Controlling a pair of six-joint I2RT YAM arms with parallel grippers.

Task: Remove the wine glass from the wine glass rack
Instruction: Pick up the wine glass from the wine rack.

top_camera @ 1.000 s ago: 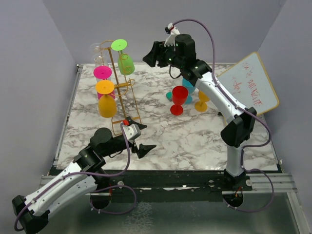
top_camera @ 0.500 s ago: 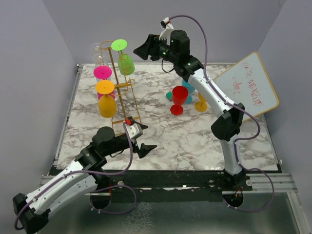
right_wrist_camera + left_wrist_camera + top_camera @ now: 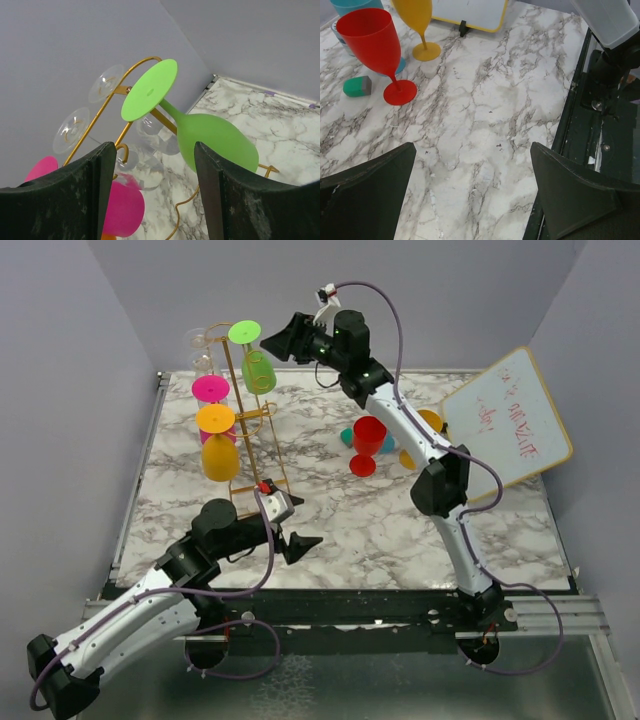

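The gold wire wine glass rack (image 3: 248,420) stands at the table's back left with glasses hanging upside down from it. A green wine glass (image 3: 254,358) (image 3: 210,135) hangs on the top arm, pink (image 3: 211,392) and orange (image 3: 218,445) ones lower, and clear ones (image 3: 107,82) at the back. My right gripper (image 3: 272,338) (image 3: 155,165) is open, raised level with the rack's top, just right of the green glass and apart from it. My left gripper (image 3: 300,540) (image 3: 472,190) is open over bare marble near the front, with nothing between its fingers.
A red glass (image 3: 367,443) (image 3: 375,42), a yellow glass (image 3: 417,20), a teal glass (image 3: 384,420) and a small green eraser (image 3: 357,86) stand right of centre. A yellow-framed whiteboard (image 3: 508,420) leans at the right. Grey walls enclose the table (image 3: 400,520).
The right arm has swung left and slightly up, bringing its open gripper close to the top of the rack by the green glass. The left arm has barely moved.
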